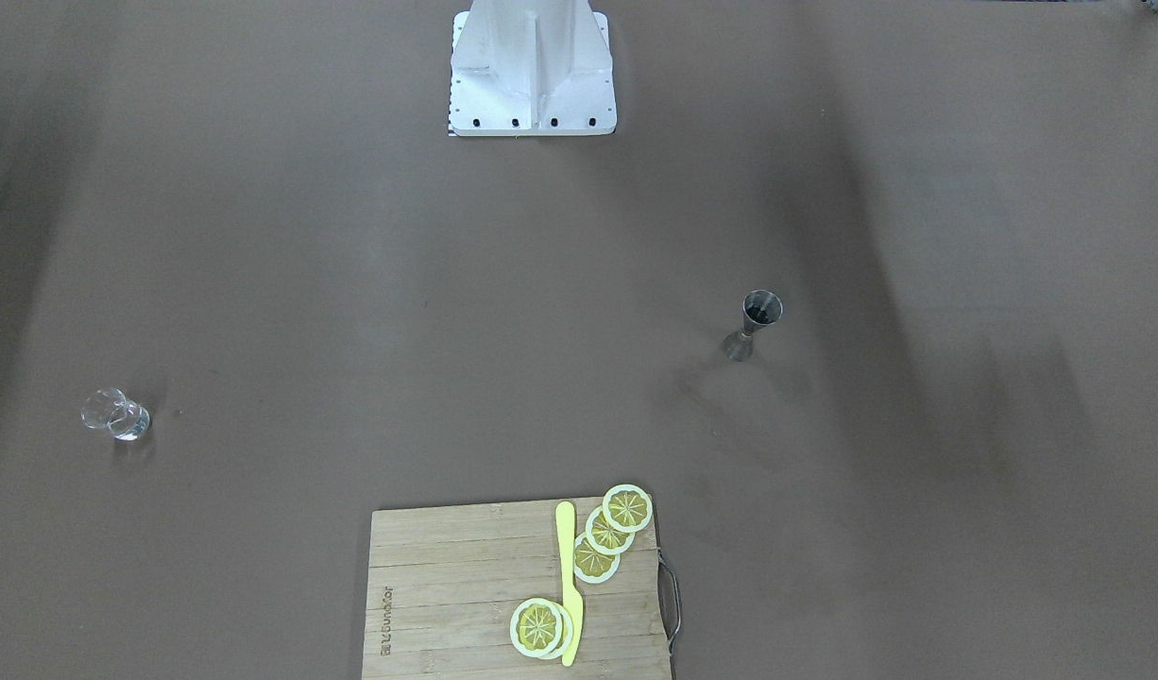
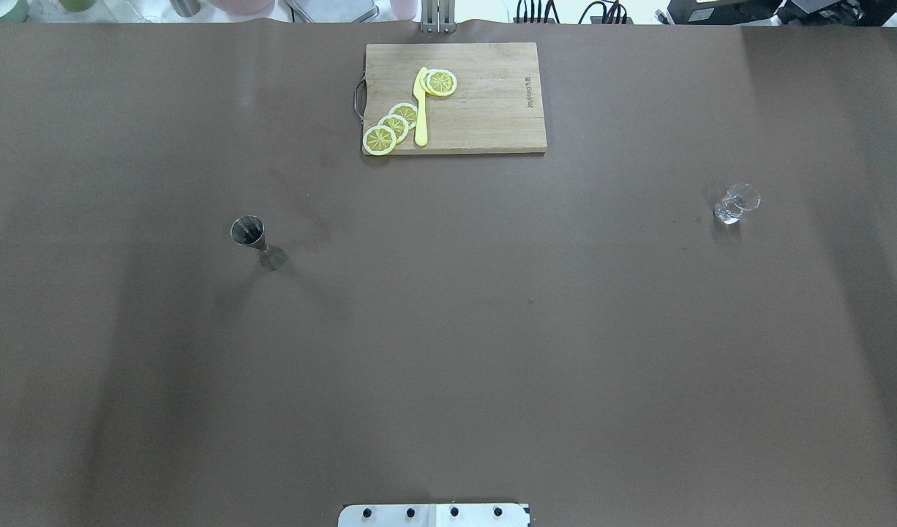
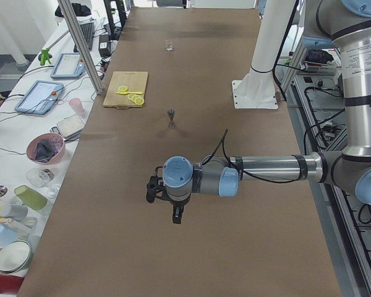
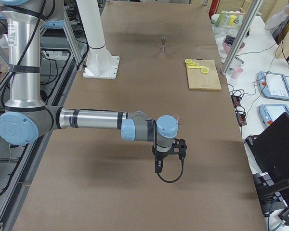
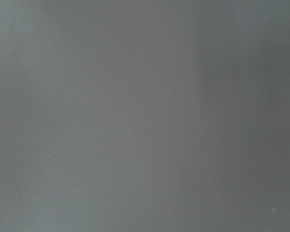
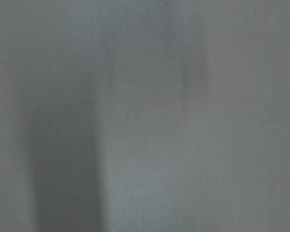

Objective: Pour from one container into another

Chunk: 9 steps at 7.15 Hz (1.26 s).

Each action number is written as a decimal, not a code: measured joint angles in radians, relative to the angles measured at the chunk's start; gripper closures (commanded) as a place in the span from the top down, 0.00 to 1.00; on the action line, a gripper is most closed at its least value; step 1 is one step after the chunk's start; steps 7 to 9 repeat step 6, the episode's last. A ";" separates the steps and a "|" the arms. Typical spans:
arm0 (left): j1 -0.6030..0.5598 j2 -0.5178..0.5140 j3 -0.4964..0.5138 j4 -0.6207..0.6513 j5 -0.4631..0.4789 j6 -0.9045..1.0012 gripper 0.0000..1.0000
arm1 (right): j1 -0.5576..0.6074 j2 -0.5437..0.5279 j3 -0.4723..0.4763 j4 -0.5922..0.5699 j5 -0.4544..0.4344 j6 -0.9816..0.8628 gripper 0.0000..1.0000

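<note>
The clear glass (image 1: 116, 416) (image 2: 736, 203) stands alone on the brown table, on my right side. The grey hourglass jigger (image 1: 756, 324) (image 2: 254, 241) stands upright on my left side, far from the glass. Both also show small in the exterior left view, the glass (image 3: 169, 45) at the far end and the jigger (image 3: 171, 117) mid-table. My left gripper (image 3: 153, 190) hovers over the table's near end, well short of the jigger. My right gripper (image 4: 181, 146) hovers over the opposite end. I cannot tell whether either is open or shut. Both wrist views show only blurred table surface.
A wooden cutting board (image 2: 492, 110) with lemon slices (image 2: 393, 126) and a yellow knife (image 2: 421, 110) lies at the table's far edge, centre. The white robot pedestal (image 1: 532, 71) stands at the near edge. Bowls and tablets (image 3: 46, 148) sit beyond the operators' side.
</note>
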State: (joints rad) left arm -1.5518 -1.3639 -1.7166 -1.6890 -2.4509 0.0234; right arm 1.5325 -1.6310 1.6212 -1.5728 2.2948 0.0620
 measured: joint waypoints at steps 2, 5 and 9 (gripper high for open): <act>0.000 0.006 0.002 0.000 -0.002 0.000 0.99 | 0.000 0.000 0.000 0.000 0.000 -0.001 1.00; 0.003 0.010 -0.018 0.000 -0.003 0.000 0.99 | 0.000 0.000 0.001 0.000 0.000 -0.001 1.00; 0.003 0.009 -0.017 0.000 -0.003 0.000 0.99 | 0.000 0.000 0.002 0.000 0.000 -0.001 1.00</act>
